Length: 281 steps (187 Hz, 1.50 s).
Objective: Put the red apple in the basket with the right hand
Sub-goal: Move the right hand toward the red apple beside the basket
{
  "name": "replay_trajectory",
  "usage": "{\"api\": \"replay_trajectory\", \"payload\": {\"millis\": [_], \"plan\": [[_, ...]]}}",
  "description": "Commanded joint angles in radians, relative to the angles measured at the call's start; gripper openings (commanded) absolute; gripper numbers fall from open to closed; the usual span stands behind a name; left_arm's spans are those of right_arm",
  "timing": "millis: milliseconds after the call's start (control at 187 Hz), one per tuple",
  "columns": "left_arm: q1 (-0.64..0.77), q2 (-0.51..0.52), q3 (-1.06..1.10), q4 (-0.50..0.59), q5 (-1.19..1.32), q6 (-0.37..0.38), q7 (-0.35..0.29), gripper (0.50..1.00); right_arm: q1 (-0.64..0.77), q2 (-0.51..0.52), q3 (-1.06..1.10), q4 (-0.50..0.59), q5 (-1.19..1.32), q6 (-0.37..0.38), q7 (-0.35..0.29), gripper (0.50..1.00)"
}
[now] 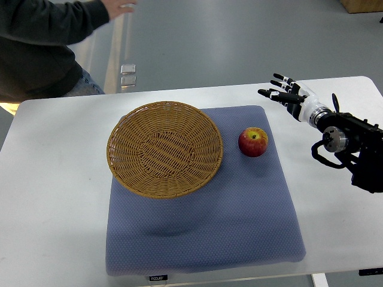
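A red apple [253, 142] with a yellowish top stands upright on the blue-grey mat [203, 233], just right of the wicker basket [164, 149]. The round, shallow basket holds nothing. My right hand [281, 92] hovers over the white table at the mat's far right corner, up and to the right of the apple and apart from it. Its fingers are spread and point left, holding nothing. The right forearm [350, 140] comes in from the right edge. The left arm does not show.
The mat lies on a white table [54, 197]. A person in a dark top [39, 42] stands at the far left behind the table, one hand [119, 7] raised and blurred over the grey floor.
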Motion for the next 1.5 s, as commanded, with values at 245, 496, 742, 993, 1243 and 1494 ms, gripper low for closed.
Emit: {"api": "replay_trajectory", "payload": {"millis": [245,496,742,993,1243,1494], "plan": [[0.000,0.000,0.000,-0.001,-0.001,-0.001,0.000,1.000,0.006,-0.002,0.000,0.002,-0.033,0.001,0.000,0.924],[0.000,0.000,0.000,-0.001,-0.002,-0.001,0.000,1.000,0.011,-0.022,0.000,0.003,-0.108,0.055,-0.002,0.924],[0.000,0.000,-0.002,0.002,-0.002,-0.001,0.000,1.000,0.034,-0.078,0.000,0.011,-0.331,0.212,0.002,0.921],[0.000,0.000,-0.002,0.002,-0.002,-0.001,0.000,1.000,0.094,-0.141,-0.003,0.026,-0.624,0.345,0.044,0.921],[0.000,0.000,-0.002,0.002,-0.002,-0.001,0.000,1.000,0.123,-0.247,-0.003,0.184,-0.940,0.387,0.075,0.921],[0.000,0.000,-0.002,0.002,-0.002,0.001,0.000,1.000,0.123,-0.266,-0.012,0.267,-1.156,0.387,0.081,0.921]]}}
